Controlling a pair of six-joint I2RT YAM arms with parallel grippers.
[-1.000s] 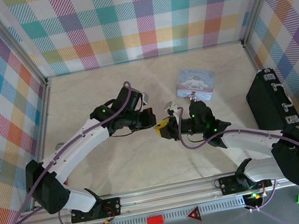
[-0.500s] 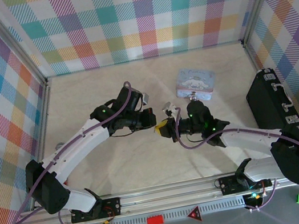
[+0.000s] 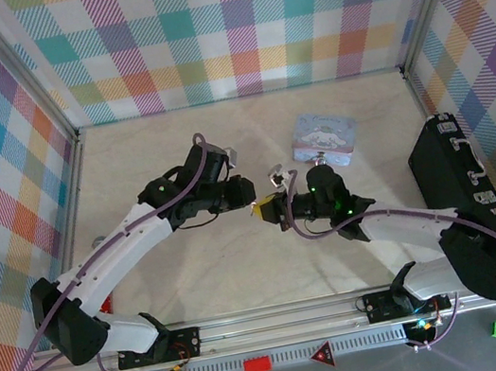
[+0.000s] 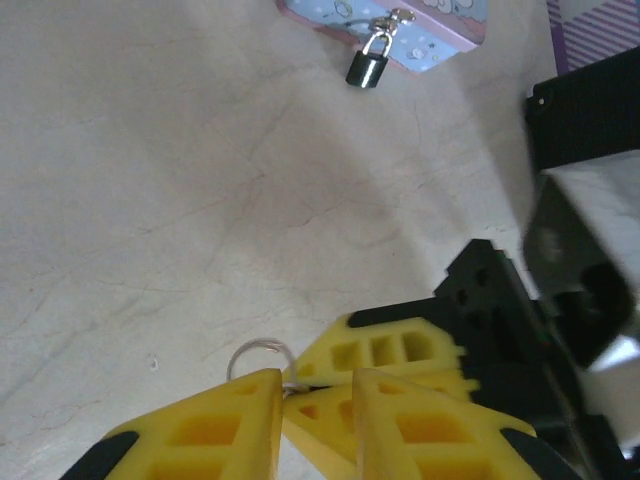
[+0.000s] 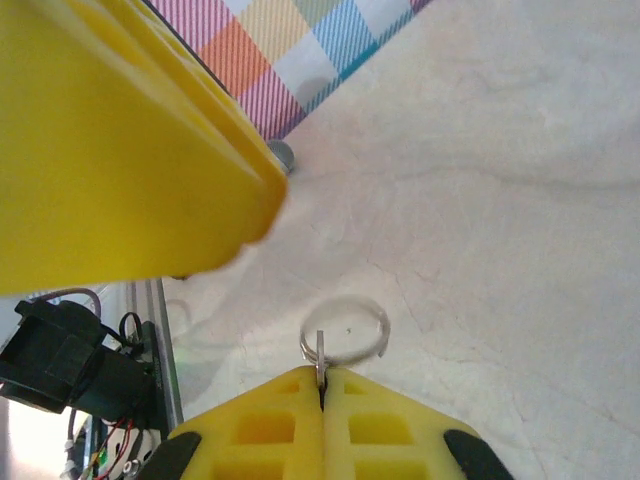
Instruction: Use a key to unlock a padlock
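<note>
No legible text or labels

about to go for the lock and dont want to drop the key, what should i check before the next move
1. Right fingers shut on the key: ok, ring sticks out past the tips.
2. Left fingers off the key: cannot tell; they stand apart, but their tips sit right by the ring.
3. Key blade exposed for insertion: cannot tell, it is hidden.
4. Padlock in place: ok, hanging at the edge of the tin, shackle closed.
5. Keyhole facing the right arm: cannot tell.
</note>
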